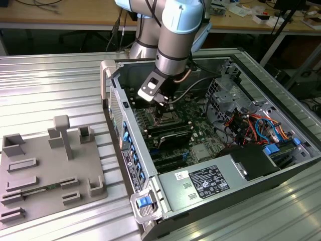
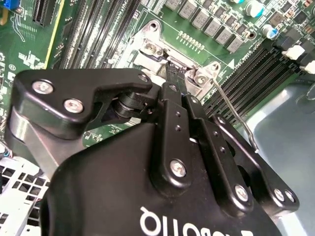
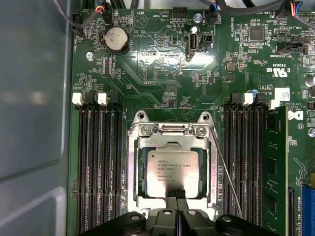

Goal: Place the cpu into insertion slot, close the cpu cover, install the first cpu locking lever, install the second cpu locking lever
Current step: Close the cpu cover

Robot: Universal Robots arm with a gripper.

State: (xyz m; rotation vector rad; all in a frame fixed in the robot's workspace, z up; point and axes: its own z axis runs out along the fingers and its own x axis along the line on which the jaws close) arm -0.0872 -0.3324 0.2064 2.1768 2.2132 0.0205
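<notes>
The cpu (image 3: 172, 169), a silver-topped square chip, lies flat in the insertion slot (image 3: 142, 172), whose dark rim shows around it. The cpu cover (image 3: 134, 167), a silvery frame, lies down around the chip. My gripper (image 3: 175, 193) is shut, its black fingertips pressed together at the cover's edge beside the chip; I also see the gripper (image 2: 172, 73) at the cover (image 2: 155, 49) in the second wrist view. A thin wire locking lever (image 3: 224, 172) slants along one side of the socket and looks lifted off the board (image 2: 236, 115). In the exterior view the gripper (image 1: 160, 108) is down inside the open computer case.
Long black memory slots (image 3: 98, 167) flank the socket, with a green memory module (image 3: 274, 167) on one side. A coin battery (image 3: 116, 39) sits further along the board. A black-labelled power-supply box (image 1: 200, 183) and coloured cables (image 1: 256, 125) show in the computer case, and a grey fixture tray (image 1: 45, 170) outside.
</notes>
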